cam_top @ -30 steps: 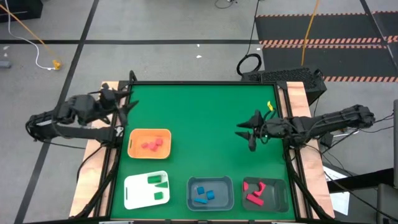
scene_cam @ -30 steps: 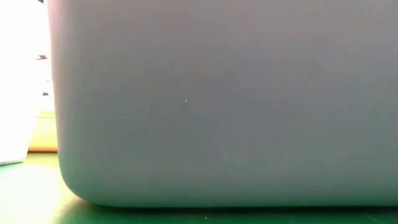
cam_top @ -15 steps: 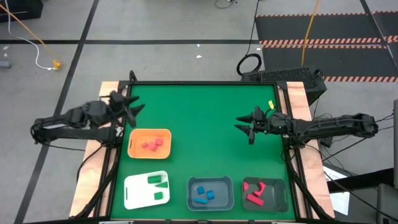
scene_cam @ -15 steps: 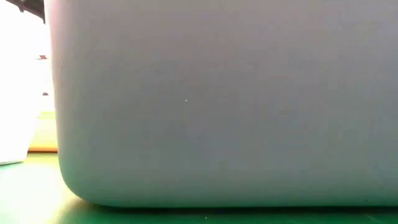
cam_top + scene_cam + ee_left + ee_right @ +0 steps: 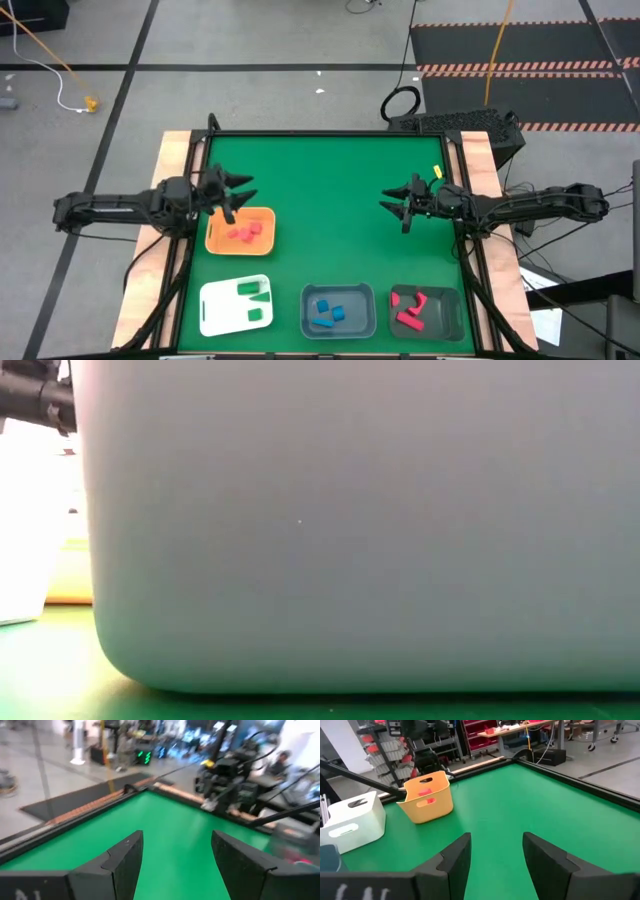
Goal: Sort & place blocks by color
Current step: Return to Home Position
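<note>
The blocks lie in trays along the table's near and left part. Red blocks [image 5: 245, 233] lie in the orange tray [image 5: 213, 238], green blocks [image 5: 255, 292] in the white tray [image 5: 212, 312], blue blocks [image 5: 328, 314] in the grey tray [image 5: 338, 290], and pink-red blocks [image 5: 412, 308] in the dark tray [image 5: 452, 312]. My left gripper [image 5: 238, 198] is open above the orange tray's far edge, with nothing between its fingers [image 5: 125, 865]. My right gripper [image 5: 392, 212] is open over bare green mat at the right, also with nothing between its fingers [image 5: 457, 857].
The green mat [image 5: 330, 190] has a raised dark rim and wooden side boards. In the low view a grey tray wall [image 5: 360, 530] fills nearly the whole picture. The right wrist view shows the orange tray [image 5: 427, 795] and the white tray [image 5: 352, 820] across the mat.
My left gripper has come down and gone from the table's left edge toward the right, ending over the orange tray's far edge, and has rolled somewhat. My right arm has sunk lower while its gripper stays over nearly the same spot. No block has moved.
</note>
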{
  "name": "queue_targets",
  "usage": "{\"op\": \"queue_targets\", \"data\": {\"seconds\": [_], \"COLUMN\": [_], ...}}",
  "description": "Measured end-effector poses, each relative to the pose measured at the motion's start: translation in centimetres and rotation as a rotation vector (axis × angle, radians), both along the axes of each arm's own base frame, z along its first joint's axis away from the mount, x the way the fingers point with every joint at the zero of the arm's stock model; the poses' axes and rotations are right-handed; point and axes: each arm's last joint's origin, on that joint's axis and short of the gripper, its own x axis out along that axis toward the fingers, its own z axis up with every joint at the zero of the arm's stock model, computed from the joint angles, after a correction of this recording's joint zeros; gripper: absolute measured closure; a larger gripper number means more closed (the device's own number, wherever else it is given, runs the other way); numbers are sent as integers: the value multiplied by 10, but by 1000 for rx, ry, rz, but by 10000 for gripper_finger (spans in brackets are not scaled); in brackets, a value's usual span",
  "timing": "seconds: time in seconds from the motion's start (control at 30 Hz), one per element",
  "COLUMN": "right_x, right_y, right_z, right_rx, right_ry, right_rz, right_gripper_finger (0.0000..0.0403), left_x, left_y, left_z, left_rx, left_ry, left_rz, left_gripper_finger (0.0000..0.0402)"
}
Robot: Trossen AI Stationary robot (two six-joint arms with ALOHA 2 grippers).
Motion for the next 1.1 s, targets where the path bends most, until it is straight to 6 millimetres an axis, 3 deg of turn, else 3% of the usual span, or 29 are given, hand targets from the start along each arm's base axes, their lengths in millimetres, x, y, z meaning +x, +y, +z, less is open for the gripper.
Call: {"op": "queue_targets", "data": {"seconds": [0.37, 0.57, 0.7, 0.83, 1.1], "right_x": [0, -1, -7, -7, -8], "right_y": [0, 0, 1, 1, 1], "right_z": [0, -2, -18, -12, -15], "right_rx": [-25, -24, -11, 33, 28], "right_ry": [7, 19, 53, -45, -10], "right_rz": [4, 3, 1, -9, -9], "right_gripper_finger": [234, 234, 234, 234, 234], "left_x": [0, -1, -1, 0, 0], "left_y": [-5, -6, -6, -6, -6], "left_z": [-37, -40, -41, -42, -42], "left_rx": [66, 69, 77, 75, 90], "left_ry": [-220, -218, -210, -202, -196], "left_rz": [-172, -192, -200, -200, -199], "left_gripper_finger": [165, 165, 165, 165, 165]}}
